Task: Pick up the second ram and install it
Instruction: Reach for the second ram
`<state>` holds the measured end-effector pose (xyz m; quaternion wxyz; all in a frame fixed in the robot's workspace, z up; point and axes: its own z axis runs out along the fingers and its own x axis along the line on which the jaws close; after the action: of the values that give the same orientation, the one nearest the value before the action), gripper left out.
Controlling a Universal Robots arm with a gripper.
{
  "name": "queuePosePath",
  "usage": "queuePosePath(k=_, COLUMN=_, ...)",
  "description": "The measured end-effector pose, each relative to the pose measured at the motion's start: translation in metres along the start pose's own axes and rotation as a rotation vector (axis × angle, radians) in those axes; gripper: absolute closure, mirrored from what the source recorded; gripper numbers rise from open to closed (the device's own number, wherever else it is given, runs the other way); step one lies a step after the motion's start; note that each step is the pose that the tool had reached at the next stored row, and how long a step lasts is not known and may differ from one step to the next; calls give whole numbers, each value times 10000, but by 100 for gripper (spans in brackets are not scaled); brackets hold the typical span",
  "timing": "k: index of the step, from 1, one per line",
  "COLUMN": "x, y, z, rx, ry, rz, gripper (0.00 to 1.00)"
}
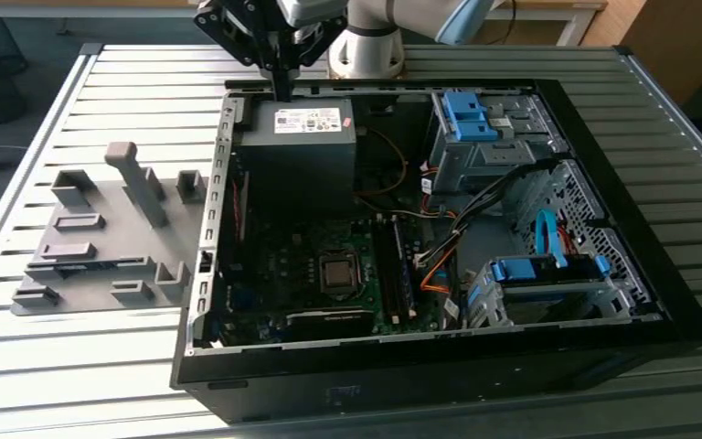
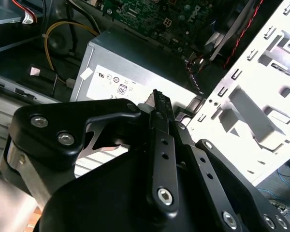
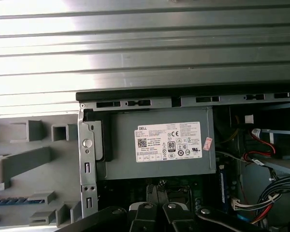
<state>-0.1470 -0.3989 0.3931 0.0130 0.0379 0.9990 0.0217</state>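
1. The gripper (image 1: 284,90) hangs over the back edge of the open computer case (image 1: 388,370). Its black fingers are pressed together to a narrow tip, with nothing visible between them. In both wrist views the tip (image 2: 157,96) (image 3: 159,188) is above the power supply.
2. The power supply (image 1: 296,155) is a grey metal box in the case's back corner. On top it has a white label (image 3: 169,141) of dense black print and small certification marks. Just beside the label is a small red-and-white sticker (image 3: 207,143).
3. Further inside are the dark motherboard (image 1: 314,274), bundled cables and two blue drive brackets (image 1: 467,114).
4. The second ram (image 3: 7,199) is well apart from the gripper. In the first wrist view it shows as a thin blue strip lying in a slot of the grey fixture (image 3: 63,183).
5. Its long axis runs along the slats of the metal table (image 3: 135,48), parallel to the case's back wall, and one end passes the picture's edge. No print on it can be made out.
6. In the exterior view the fixture (image 1: 107,247) is on the table (image 1: 70,366), just beside the case on the exterior view's left.
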Motion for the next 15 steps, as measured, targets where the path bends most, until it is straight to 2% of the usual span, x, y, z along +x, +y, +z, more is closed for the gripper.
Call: queuePosePath(k=15, x=41, y=-3, z=-1, rx=0, ry=0, rz=-1, gripper=89)
